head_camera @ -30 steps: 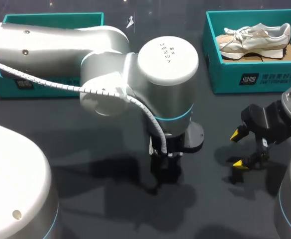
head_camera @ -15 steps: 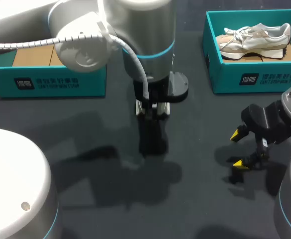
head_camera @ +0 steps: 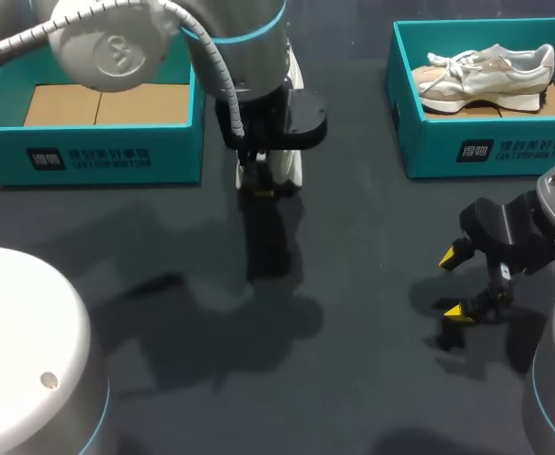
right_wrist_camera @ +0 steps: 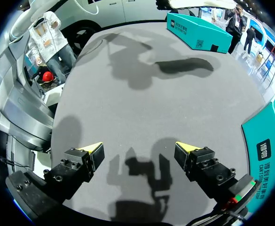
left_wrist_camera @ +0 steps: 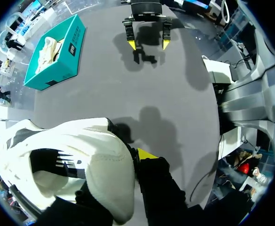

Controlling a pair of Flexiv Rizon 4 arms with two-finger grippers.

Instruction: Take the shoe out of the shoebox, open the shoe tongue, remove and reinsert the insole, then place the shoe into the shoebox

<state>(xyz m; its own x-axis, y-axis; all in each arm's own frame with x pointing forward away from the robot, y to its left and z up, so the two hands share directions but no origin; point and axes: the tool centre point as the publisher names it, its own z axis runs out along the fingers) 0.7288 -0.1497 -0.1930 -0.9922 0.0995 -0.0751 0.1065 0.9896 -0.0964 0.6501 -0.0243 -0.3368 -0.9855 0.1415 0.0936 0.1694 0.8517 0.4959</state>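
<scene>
Presently: left gripper (head_camera: 263,188) held white, black-marked fabric sneaker (left_wrist_camera: 57,165), jaws seemingly clamped, one finger hidden; right gripper (right_wrist_camera: 139,151) hung over dark grey table (head_camera: 353,341), jaws wide apart.

One left jaw behind the white shoe (left_wrist_camera: 81,141), itself partly out of view.

Left arm (head_camera: 163,28) has swung back from the middle of the table toward the left box (head_camera: 106,156), taking its gripper (head_camera: 263,185) and the shoe (left_wrist_camera: 71,160) along. The arm hid most of that box a second ago, and now its cardboard floor (head_camera: 97,102) shows. The arm's shadow (head_camera: 268,246) slid back too.
</scene>
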